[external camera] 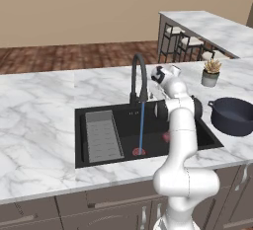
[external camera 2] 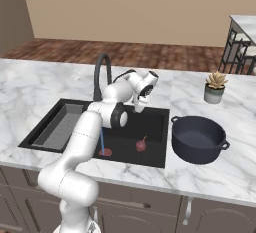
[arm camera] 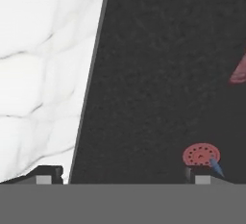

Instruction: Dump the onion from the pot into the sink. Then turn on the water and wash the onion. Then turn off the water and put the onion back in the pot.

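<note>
Water (external camera: 142,125) runs onto the red drain (external camera 2: 105,152) as the onion (external camera 2: 141,144) lies in the sink (external camera 2: 155,114), right of it. The gripper (external camera 2: 137,108), apparently spread empty above, must next shut the faucet (external camera: 139,73).

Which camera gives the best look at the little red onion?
The right base view: the onion lies whole on the sink floor beside the red drain. The left base view shows a sliver of it behind the arm; the hand view catches one edge.
</note>
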